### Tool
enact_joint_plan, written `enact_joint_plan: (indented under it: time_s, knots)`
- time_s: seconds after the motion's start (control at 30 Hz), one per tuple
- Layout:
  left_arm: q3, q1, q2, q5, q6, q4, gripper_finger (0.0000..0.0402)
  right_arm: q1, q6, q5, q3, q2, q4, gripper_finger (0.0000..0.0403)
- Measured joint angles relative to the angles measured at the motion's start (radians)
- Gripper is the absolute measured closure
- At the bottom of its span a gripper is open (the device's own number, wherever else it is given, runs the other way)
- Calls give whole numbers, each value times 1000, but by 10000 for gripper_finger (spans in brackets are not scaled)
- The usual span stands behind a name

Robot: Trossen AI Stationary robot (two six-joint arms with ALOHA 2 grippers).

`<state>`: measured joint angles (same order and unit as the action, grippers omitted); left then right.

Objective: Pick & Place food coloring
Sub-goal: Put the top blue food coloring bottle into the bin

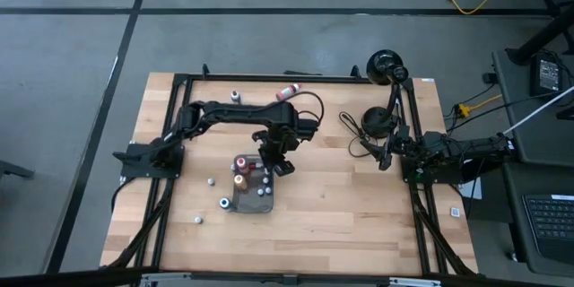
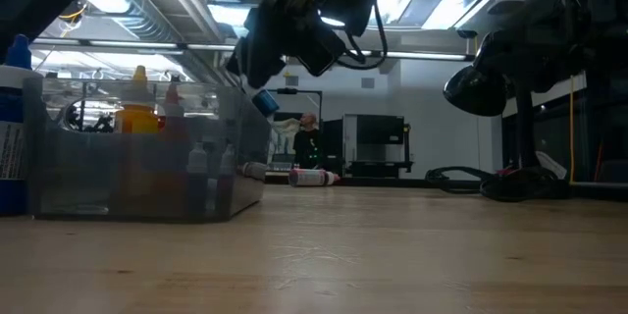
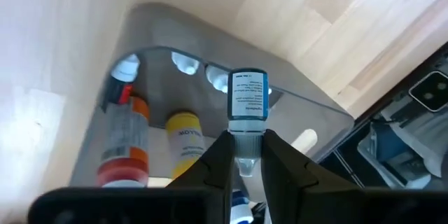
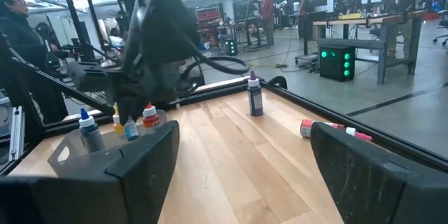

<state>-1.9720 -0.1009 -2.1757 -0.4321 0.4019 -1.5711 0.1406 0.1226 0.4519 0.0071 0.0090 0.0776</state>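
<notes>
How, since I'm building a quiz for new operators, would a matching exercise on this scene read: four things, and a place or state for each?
Things:
1. blue-labelled bottle
2. yellow bottle
3. red bottle
4. right tool

Places or states:
A. open, waiting at the table's right side
B. lying on its side on the table, outside the tray
C. standing in the tray
D. gripped by the left tool

Pairs: 1-D, 2-C, 3-B, 4-A

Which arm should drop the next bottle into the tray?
Left. Its hand already grips a blue-labelled bottle directly above the grey tray. The right hand waits open near the table's right edge, holding nothing.
</notes>
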Motion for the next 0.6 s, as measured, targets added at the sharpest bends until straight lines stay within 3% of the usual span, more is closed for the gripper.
enact_joint_plan:
  time_s: [0.33,0.6]
  knots:
    - [69,12,1,-33,-62,1,359,0,0,0,0,0,0,80]
    - [121,14,5,12,-93,0,359,0,0,0,0,0,0,80]
